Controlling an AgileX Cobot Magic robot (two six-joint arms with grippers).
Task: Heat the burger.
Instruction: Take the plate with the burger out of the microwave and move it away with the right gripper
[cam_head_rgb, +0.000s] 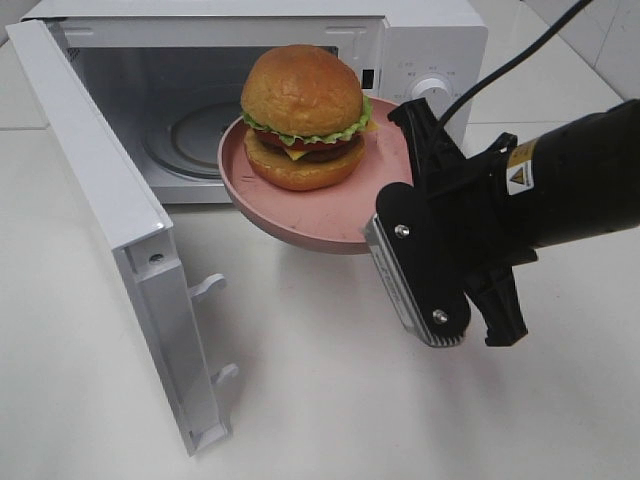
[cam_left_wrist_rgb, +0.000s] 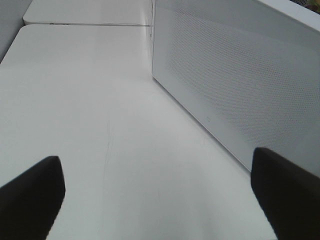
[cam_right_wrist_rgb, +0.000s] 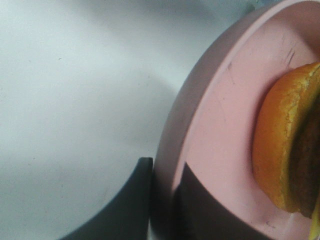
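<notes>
**Burger on plate, held at microwave mouth**

Nearest us in the exterior view, the right gripper (cam_head_rgb: 415, 185) w/ its black body; its fingers (cam_right_wrist_rgb: 125, 210) pinch the pink plate (cam_head_rgb: 375, 200) by the rim, one finger under, one on top, per the wrist view. The burger (cam_head_rgb: 305, 118) sits on that plate, held off the table (cam_head_rgb: 320, 380), just in front of the microwave (cam_head_rgb: 420, 60) cavity, door (cam_head_rgb: 110, 220) swung open. We judge the burger tall, loosely stacked, prob. tippy; better to carry via plate, kept level, than squeeze the bun. Rim grip is off-centre, so the plate may sag. Left gripper (cam_left_wrist_rgb: 155, 195): fingers spread wide, nothing between, beside the microwave's perforated wall. Plate's far rim is hidden behind the burger; turntable only partly visible.
</notes>
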